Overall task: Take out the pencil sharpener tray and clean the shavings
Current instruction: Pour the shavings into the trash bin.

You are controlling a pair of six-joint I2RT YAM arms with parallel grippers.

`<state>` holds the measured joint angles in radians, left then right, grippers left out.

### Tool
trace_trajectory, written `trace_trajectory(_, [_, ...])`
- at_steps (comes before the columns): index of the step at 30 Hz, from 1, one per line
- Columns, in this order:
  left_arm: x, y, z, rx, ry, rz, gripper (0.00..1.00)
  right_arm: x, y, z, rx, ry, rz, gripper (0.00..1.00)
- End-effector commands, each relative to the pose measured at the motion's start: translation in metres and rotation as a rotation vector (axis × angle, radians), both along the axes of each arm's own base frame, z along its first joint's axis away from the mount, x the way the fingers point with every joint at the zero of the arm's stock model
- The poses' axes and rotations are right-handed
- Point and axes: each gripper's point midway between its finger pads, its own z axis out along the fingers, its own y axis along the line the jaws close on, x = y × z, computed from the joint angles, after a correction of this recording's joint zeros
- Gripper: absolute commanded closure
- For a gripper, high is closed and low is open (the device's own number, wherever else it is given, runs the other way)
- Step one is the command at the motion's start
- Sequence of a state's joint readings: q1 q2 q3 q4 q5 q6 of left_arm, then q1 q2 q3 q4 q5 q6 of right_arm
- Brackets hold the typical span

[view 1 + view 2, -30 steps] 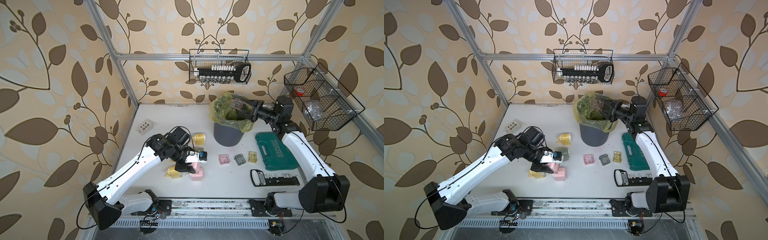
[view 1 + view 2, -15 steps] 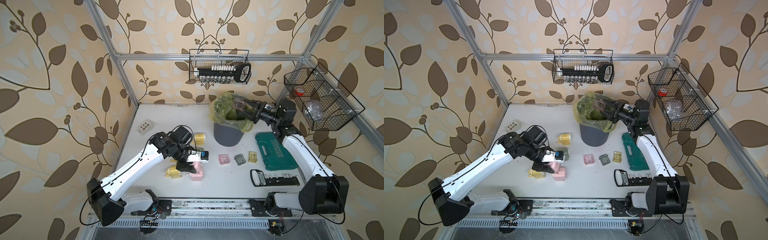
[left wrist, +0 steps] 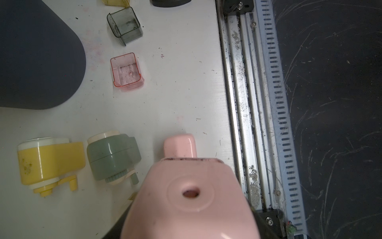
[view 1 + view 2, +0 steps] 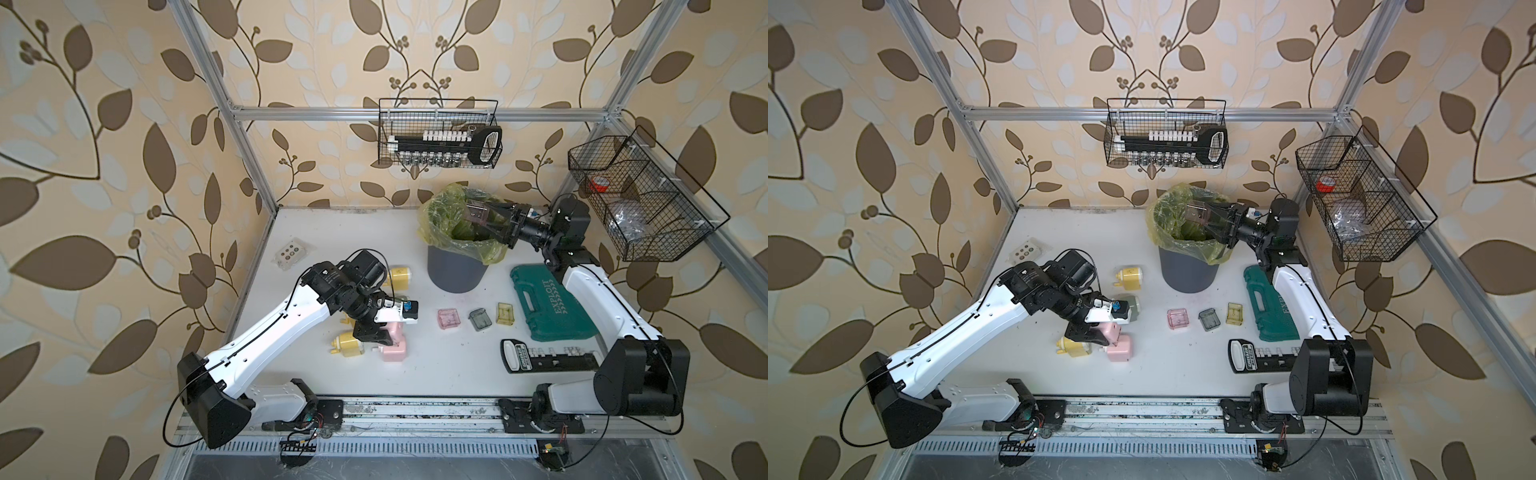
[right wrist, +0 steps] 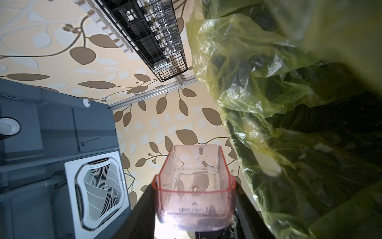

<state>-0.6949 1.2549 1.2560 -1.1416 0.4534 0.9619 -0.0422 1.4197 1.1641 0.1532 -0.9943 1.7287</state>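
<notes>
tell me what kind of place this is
Most likely a robot test cell, not a real room: an aluminium frame holds leaf-patterned wallpaper panels, the left arm and right arm are mounted on a rail at the white table's front edge, and a wire basket hangs from the frame.

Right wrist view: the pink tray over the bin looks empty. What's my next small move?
Probably draw the right gripper back from the bin and toward the table: the pink tray in its jaws shows nothing inside but faint smudges.
</notes>
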Motion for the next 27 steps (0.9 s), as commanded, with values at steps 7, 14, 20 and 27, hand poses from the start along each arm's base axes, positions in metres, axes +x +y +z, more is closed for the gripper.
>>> trace_trajectory(7, [0.005, -0.003, 0.008, 0.006, -0.02, -0.002, 1.0, -0.006, 0.005, 0.033, -0.066, -0.207, 0.105, 1.0])
trace_trajectory(14, [0.01, -0.001, -0.003, 0.041, -0.016, 0.003, 1.0, -0.037, 0.0, 0.062, -0.397, -0.663, -0.032, 1.0])
trace_trajectory(20, [0.026, 0.003, 0.007, 0.001, -0.051, 0.026, 1.0, -0.084, 0.008, 0.066, -0.788, -1.071, -0.201, 1.0])
trace_trajectory(27, [0.075, 0.022, 0.021, -0.086, -0.097, 0.124, 1.0, -0.125, 0.011, 0.001, -1.078, -1.134, -0.216, 1.0])
